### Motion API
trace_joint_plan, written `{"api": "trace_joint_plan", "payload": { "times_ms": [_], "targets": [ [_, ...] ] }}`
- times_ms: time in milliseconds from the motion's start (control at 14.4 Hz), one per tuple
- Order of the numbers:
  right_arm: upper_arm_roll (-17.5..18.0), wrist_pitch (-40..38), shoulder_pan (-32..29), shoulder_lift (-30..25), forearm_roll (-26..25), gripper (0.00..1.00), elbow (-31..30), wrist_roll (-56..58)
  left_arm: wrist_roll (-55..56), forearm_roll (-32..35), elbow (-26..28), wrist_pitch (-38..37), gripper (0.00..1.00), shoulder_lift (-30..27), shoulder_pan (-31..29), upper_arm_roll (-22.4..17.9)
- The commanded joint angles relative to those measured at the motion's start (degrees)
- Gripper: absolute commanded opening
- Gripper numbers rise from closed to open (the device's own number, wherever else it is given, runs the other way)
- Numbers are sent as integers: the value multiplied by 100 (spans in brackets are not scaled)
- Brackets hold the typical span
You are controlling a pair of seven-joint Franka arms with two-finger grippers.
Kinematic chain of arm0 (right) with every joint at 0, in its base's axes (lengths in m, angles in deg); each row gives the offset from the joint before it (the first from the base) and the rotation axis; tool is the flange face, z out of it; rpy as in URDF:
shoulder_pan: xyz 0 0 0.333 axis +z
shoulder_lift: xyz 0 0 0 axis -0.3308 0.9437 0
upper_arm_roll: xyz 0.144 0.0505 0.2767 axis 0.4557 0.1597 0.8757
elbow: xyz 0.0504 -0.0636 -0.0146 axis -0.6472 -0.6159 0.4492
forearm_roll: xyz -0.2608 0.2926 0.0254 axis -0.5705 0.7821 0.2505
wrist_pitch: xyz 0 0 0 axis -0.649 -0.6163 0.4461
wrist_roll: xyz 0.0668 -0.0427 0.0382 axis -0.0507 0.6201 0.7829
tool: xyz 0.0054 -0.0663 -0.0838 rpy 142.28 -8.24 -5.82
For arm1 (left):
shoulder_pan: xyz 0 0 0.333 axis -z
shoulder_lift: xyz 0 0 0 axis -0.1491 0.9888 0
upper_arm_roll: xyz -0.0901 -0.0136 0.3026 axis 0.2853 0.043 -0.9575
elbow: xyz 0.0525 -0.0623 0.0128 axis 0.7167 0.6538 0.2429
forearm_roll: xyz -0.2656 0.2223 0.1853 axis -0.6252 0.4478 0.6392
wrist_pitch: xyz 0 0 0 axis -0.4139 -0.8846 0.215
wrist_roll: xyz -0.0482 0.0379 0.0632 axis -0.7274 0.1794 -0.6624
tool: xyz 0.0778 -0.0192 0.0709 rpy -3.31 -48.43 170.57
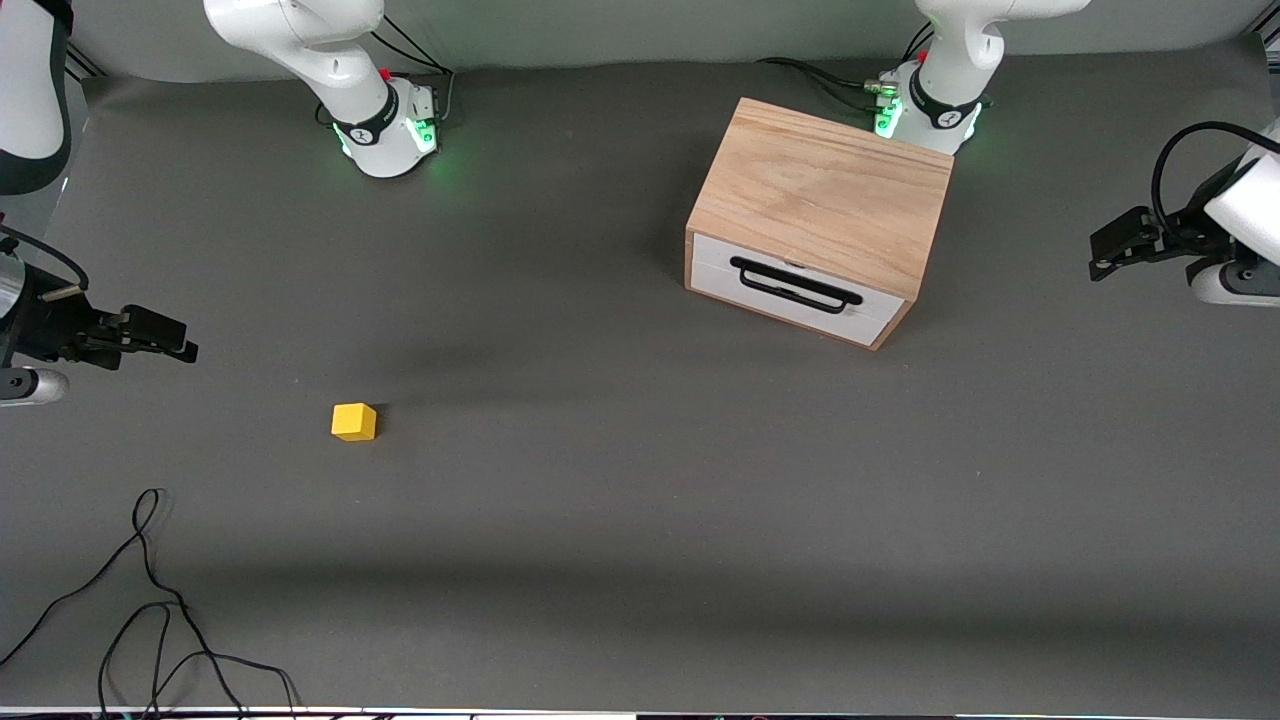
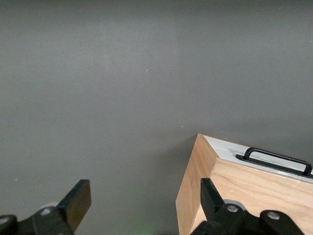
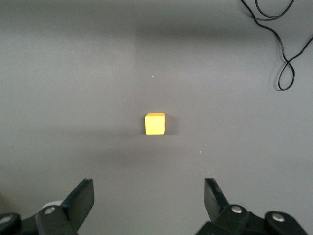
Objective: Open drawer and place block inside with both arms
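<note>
Small yellow block (image 1: 354, 421) on the bare table (image 1: 640, 520) toward the right arm's end, at about 8 o'clock from the wooden box (image 1: 820, 195), well apart from it and nearer the front camera. Likely light, rigid, flat-sided; best pinched across two parallel faces. Drawer (image 1: 795, 288) shut, front panel facing the camera; black wire handle (image 1: 796, 284) the obvious hold, probably stiff enough for a straight pull. Right gripper (image 3: 149, 200) over the table at 10 o'clock from the block, jaws wide apart, empty. Left gripper (image 2: 142, 203) raised at 3 o'clock of the box, jaws spread, holding nothing
</note>
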Motion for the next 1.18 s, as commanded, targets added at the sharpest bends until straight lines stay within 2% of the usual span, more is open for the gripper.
{"api": "trace_joint_plan", "payload": {
  "times_ms": [0,486,694,833,1111],
  "targets": [
    [-5,-52,32,38,23,100,91,-44,-59,38,69,-40,100,-51,88,-56],
    [-5,0,41,29,31,100,38,-87,11,29,70,-84,100,-60,88,-47],
    [-5,0,67,-41,-12,100,-58,-96,668,-6,61,-189,100,-77,140,31],
    [-5,9,58,-50,-13,100,-67,-88,1588,-6,35,-225,100,-112,219,364],
    [4,44,76,-42,-21,100,-76,-88,4355,-15,-1,-164,100,-16,237,1523]
  ]
}}
